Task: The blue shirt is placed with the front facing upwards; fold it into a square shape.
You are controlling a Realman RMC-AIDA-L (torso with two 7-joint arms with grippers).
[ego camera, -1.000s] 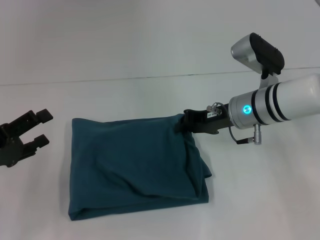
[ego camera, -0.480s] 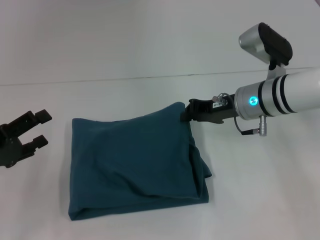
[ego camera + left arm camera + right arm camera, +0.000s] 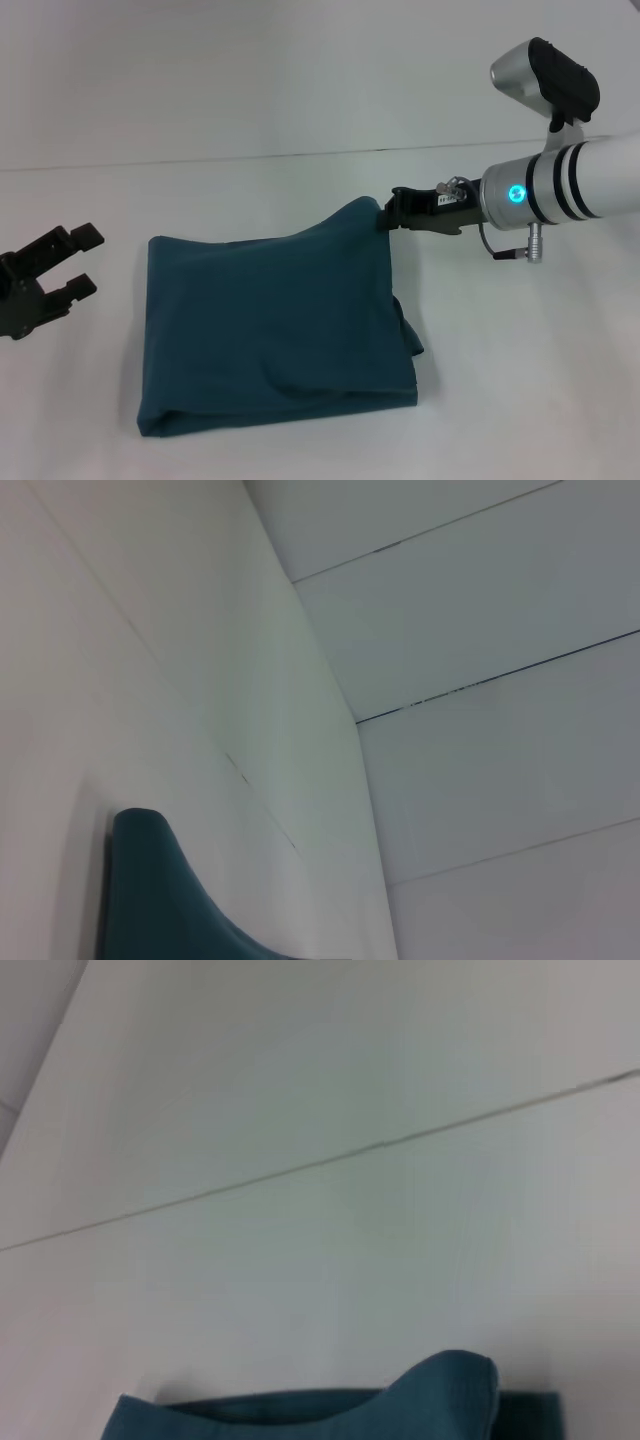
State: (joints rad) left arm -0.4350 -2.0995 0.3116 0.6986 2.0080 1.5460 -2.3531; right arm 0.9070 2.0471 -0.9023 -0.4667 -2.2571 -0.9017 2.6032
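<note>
Presently the shirt (image 3: pixel 270 330) lies folded on the table (image 3: pixel 520 400). Right gripper (image 3: pixel 388 213) pinches its far right corner, lifting it. Left gripper (image 3: pixel 62 260) rests parked left of it, jaws apart.

plain dark teal-blue shirt (image 3: pixel 275 330), white table (image 3: pixel 300 100), black left tool (image 3: pixel 60 262), black right tool (image 3: pixel 392 214)

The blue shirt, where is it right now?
In the head view the blue shirt lies folded on the white table, with its far right corner pinched by the right tool.
</note>
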